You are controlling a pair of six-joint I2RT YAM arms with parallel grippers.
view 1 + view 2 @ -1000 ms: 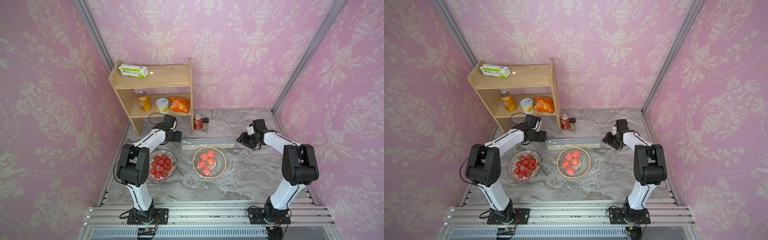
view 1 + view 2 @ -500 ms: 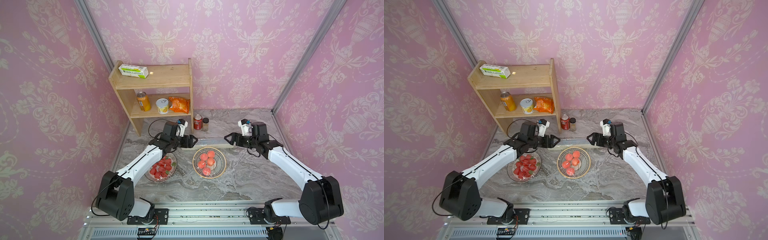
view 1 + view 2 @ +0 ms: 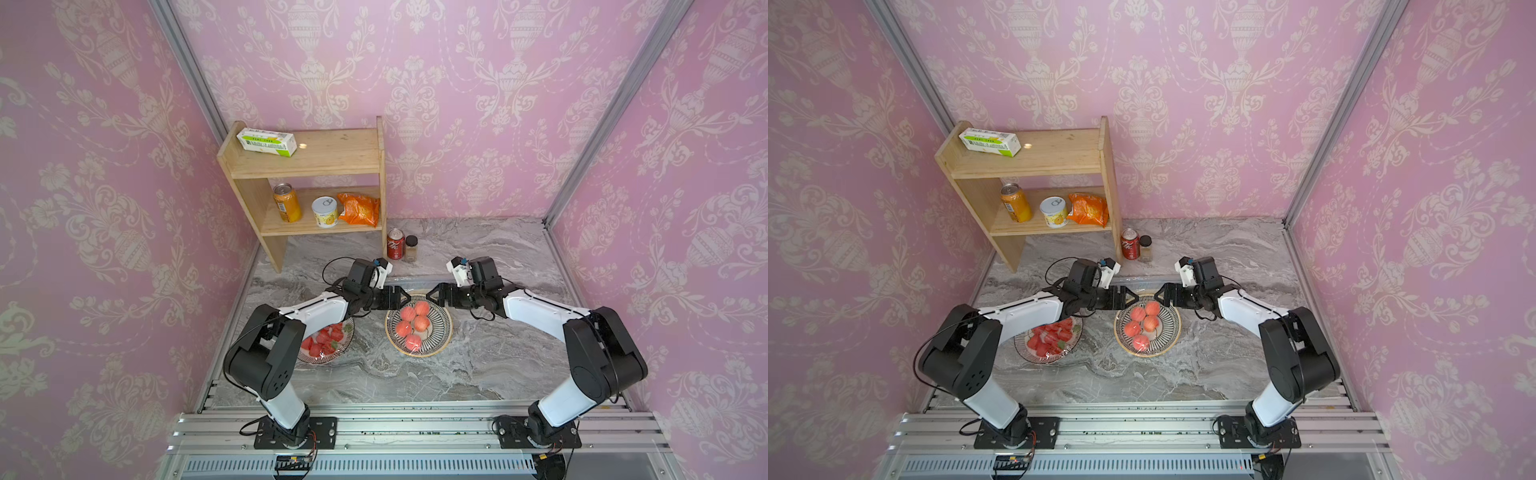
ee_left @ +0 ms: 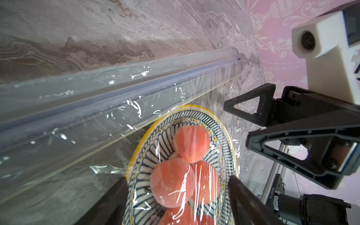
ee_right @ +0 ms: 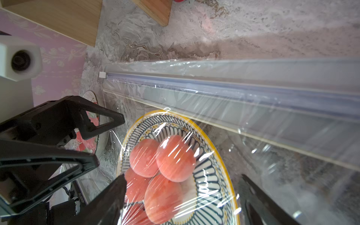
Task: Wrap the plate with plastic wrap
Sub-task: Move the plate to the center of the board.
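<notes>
Both claws stand spread, pinching nothing. The left claw and the right claw face each other tip to tip, close but apart, above the far rim of the patterned plate. The plastic wrap runs as a clear, glossy sheet from the long dispenser box, which lies just beyond both claws. It passes under their tips and over the plate, draped across the peaches and wrinkled along its edges. Under the left claw's arm, on the side away from the right claw, sits a dish of red fruit.
</notes>
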